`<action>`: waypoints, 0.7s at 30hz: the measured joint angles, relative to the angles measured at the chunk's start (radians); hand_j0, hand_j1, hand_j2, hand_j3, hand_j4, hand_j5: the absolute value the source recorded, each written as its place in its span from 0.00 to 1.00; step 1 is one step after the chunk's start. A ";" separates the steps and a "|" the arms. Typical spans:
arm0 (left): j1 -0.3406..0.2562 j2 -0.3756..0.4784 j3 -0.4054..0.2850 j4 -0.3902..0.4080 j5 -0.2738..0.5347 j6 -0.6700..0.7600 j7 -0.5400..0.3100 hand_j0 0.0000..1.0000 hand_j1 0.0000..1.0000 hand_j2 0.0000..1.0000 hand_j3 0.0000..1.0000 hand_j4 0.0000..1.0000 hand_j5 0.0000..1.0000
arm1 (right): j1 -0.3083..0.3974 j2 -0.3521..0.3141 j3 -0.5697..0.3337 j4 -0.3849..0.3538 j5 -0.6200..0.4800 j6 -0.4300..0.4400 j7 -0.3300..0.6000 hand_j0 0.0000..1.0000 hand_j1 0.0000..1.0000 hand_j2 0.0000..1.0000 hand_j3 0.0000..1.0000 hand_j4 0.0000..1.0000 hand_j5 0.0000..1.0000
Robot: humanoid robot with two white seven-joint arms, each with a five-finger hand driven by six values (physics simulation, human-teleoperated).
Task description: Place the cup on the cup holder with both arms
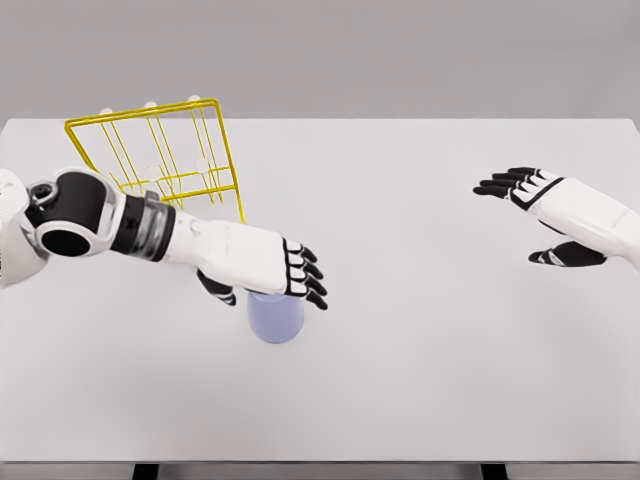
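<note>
The left hand (285,272) reaches in from the lower left, its white forearm crossing in front of the cup holder (160,155); the hand sits directly over the top of the cup (275,317), its black fingers (312,280) reaching out past the rim on the far right side and its thumb (218,289) dropping on the left side, so the hand is still open over the cup (whether the fingers actually press on it cannot be told from this view, since the palm hides the rim); the cup is pale lavender-blue, stands upright on the white tabletop (420,380), and lies just left of the middle of the tabletop, in front of and to the right of the cup holder and apart from it; the cup holder is a yellow wire rack with upright prongs tipped in white, tilted back a little, standing near the far left edge of the tabletop; the right hand (535,205) comes in from the right edge, well apart from the cup, its fingers stretched out straight and pointing left, its thumb spread below them, holding nothing; its shadow is not clearly visible, so whether it touches the tabletop cannot be told.
</note>
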 measured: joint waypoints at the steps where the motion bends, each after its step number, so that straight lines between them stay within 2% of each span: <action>1: 0.000 -0.002 -0.003 0.002 -0.002 0.000 0.001 1.00 1.00 1.00 1.00 1.00 1.00 | 0.000 -0.003 -0.001 0.000 0.000 0.000 0.000 1.00 1.00 1.00 1.00 1.00 1.00; 4: 0.002 -0.006 -0.009 0.010 -0.009 0.000 0.001 0.99 0.99 0.99 0.99 0.99 0.99 | -0.002 -0.008 -0.001 -0.001 0.001 0.000 0.000 1.00 1.00 1.00 1.00 1.00 1.00; 14: 0.005 -0.005 -0.022 0.017 -0.021 0.001 0.007 0.67 0.67 0.67 0.67 0.67 0.67 | 0.000 -0.012 -0.002 0.003 0.001 0.000 0.000 1.00 1.00 1.00 1.00 1.00 1.00; 21: -0.003 -0.005 -0.022 0.015 -0.018 0.000 0.007 0.61 0.61 0.61 0.61 0.61 0.61 | 0.000 -0.012 -0.003 0.005 0.002 0.000 0.000 1.00 1.00 1.00 1.00 1.00 1.00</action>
